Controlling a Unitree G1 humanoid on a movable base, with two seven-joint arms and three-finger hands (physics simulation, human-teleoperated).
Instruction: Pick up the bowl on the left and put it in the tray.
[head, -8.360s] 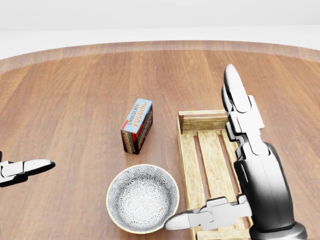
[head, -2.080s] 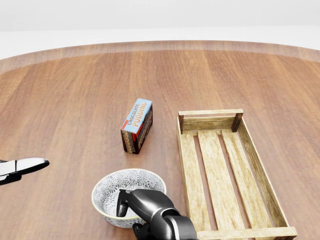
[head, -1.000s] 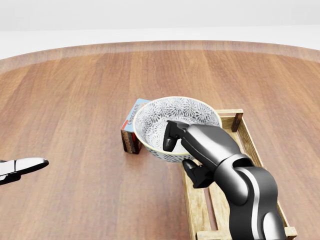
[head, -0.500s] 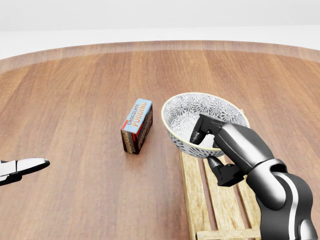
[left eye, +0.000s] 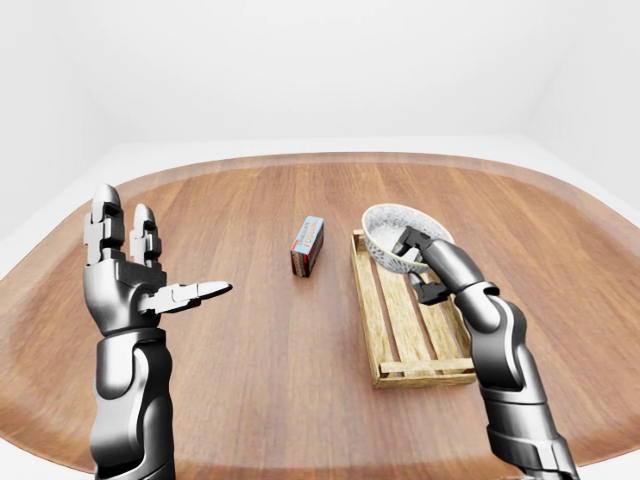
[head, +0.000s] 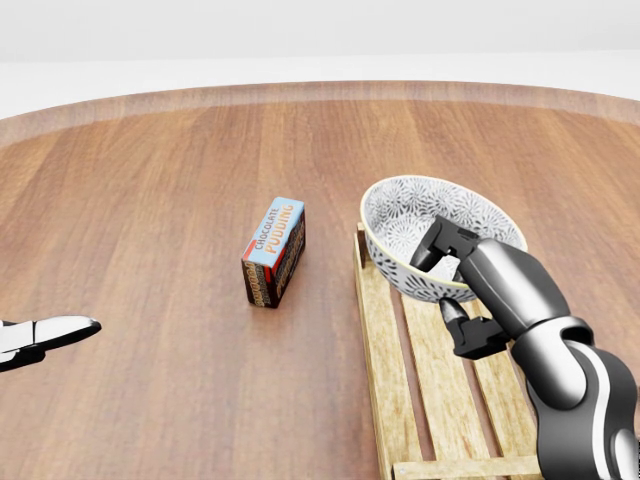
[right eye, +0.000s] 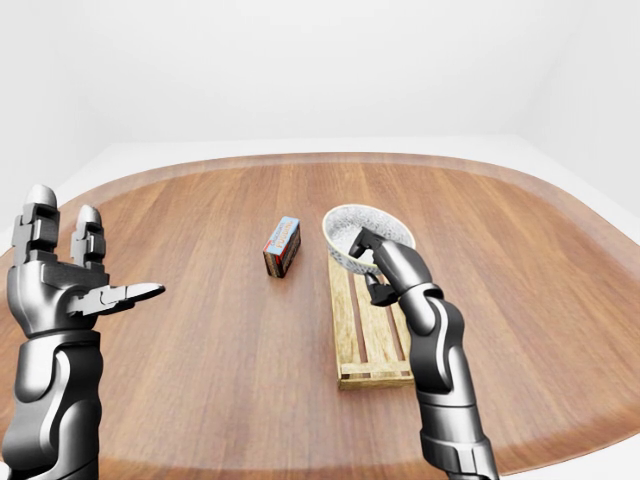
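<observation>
Holding patterned bowl (head: 405, 212) by its rim in my right hand (head: 468, 285), tilted over top end of wooden tray (head: 374, 345) in head view | I judge it rigid, slick, chippable; rim pinch suits | left hand (left eye: 125, 285) spread wide, idle.

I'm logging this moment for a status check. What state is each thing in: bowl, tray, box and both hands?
bowl: empty, tilted, held by its rim over the tray's top end in the head view.
tray: flat on the table, nothing in it.
pudding box: closed, standing on a long edge, left of the tray, untouched.
right hand: fingers shut on the bowl's rim.
left hand: open, raised, empty.
</observation>
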